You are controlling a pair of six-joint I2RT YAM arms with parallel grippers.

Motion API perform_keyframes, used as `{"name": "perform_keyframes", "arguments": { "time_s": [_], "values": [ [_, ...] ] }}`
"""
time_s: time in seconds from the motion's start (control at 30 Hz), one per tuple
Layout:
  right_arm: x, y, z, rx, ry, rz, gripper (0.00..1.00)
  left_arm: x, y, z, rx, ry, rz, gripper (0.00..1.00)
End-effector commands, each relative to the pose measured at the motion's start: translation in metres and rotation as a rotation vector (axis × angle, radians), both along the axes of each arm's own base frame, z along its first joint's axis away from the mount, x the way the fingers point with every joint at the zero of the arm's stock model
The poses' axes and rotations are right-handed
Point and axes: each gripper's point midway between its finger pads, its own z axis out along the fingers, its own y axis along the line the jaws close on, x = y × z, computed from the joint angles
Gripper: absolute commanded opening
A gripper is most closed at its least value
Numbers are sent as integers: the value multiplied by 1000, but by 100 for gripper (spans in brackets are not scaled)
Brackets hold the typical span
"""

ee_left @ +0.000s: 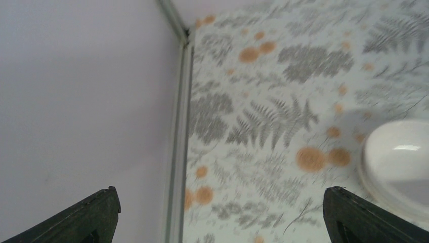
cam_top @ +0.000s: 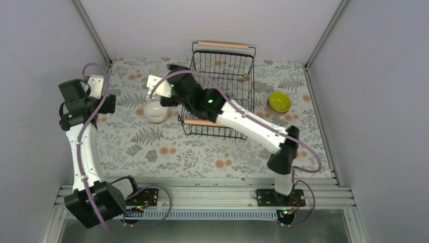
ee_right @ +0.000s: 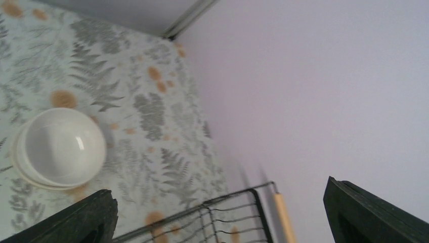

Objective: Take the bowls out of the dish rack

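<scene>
The black wire dish rack [cam_top: 230, 71] with two wooden handles stands at the back middle; no bowl shows inside it. A white bowl stack [cam_top: 156, 112] sits on the cloth left of the rack, also in the right wrist view [ee_right: 59, 148] and at the right edge of the left wrist view [ee_left: 399, 162]. A green bowl [cam_top: 279, 102] sits right of the rack. My right gripper [ee_right: 217, 215] is open and empty above the rack's left edge [ee_right: 212, 210]. My left gripper [ee_left: 222, 215] is open and empty, raised at the far left near the wall.
The fern-patterned cloth [cam_top: 202, 152] covers the table. Grey walls close in on the left, back and right. The right arm [cam_top: 243, 121] stretches across the rack's near handle [cam_top: 200, 123].
</scene>
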Motion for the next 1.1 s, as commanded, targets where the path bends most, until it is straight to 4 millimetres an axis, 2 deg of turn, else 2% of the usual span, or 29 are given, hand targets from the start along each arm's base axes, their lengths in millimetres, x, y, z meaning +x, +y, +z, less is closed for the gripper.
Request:
{"name": "perform_keyframes", "arguments": {
  "time_s": [0.0, 0.03, 0.17, 0.27, 0.33, 0.43, 0.57, 0.7, 0.8, 0.9, 1.07],
  "values": [
    [28, -56, 24, 62, -8, -115, 100, 31, -28, 31, -6, -50, -20, 100],
    [39, -74, 25, 72, 9, -142, 100, 39, -38, 37, 5, -52, -27, 100],
    [61, -126, 19, 103, 77, -207, 100, 74, -83, 56, 12, -52, -91, 100],
    [70, -161, 11, 112, 113, -253, 100, 98, -126, 57, 5, -31, -196, 100],
    [69, -186, 13, 131, 127, -275, 100, 110, -152, 61, 15, -24, -261, 100],
    [72, -222, 0, 142, 179, -323, 100, 122, -186, 68, 55, -35, -339, 100],
    [70, -263, -13, 212, 266, -368, 100, 134, -210, 73, 123, -60, -357, 100],
    [67, -292, -25, 243, 295, -414, 100, 139, -229, 66, 127, -41, -378, 100],
    [67, -306, -38, 256, 333, -435, 100, 137, -240, 65, 109, -62, -410, 100],
    [67, -309, -46, 270, 361, -435, 100, 133, -249, 65, 94, -66, -443, 100],
    [74, -312, -47, 278, 372, -452, 100, 123, -257, 60, 99, -53, -499, 100]
  ]
}}
